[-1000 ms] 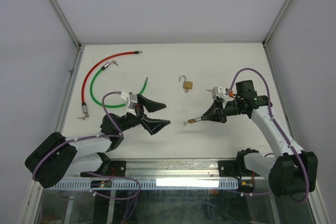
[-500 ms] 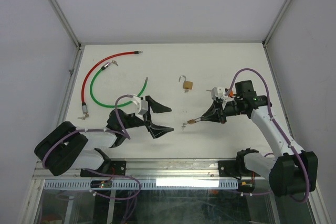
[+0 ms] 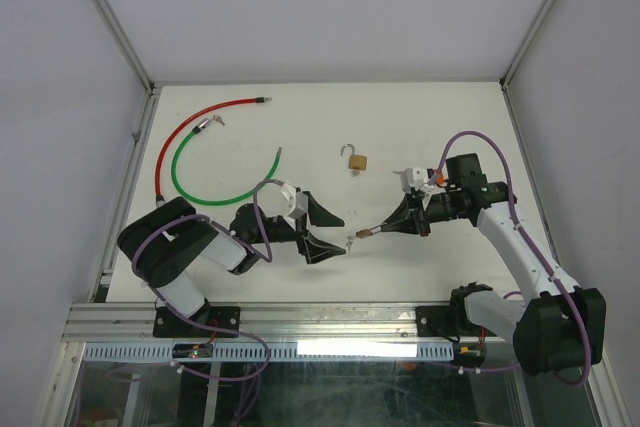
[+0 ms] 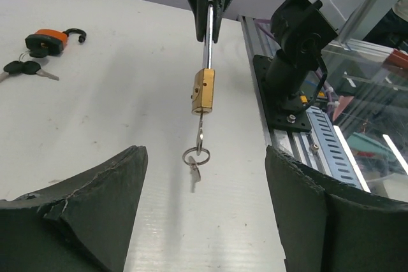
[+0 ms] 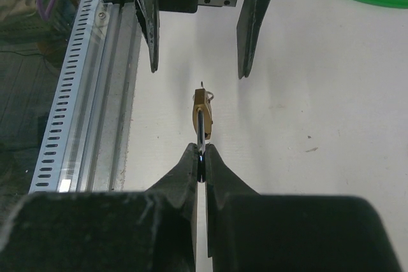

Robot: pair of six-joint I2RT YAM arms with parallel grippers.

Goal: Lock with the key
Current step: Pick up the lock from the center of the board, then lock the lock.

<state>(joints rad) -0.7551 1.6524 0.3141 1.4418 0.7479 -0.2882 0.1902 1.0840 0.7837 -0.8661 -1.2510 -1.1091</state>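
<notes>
Right jaws are pinched tight on the lock (image 3: pixel 367 232), holding it up over the near middle of the surface (image 3: pixel 300 127), and left jaws gape wide just in front of its hanging key (image 4: pixel 199 133), ready, I think, to grip and turn it.

white table (image 3: pixel 320 127), pale grey walls (image 3: pixel 330 7)

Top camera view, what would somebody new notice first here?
A brass padlock is held by its shackle in the shut right gripper, front centre of the table. The open left gripper faces the key hanging from it. A red cable and a green cable curve across the far left.
</notes>
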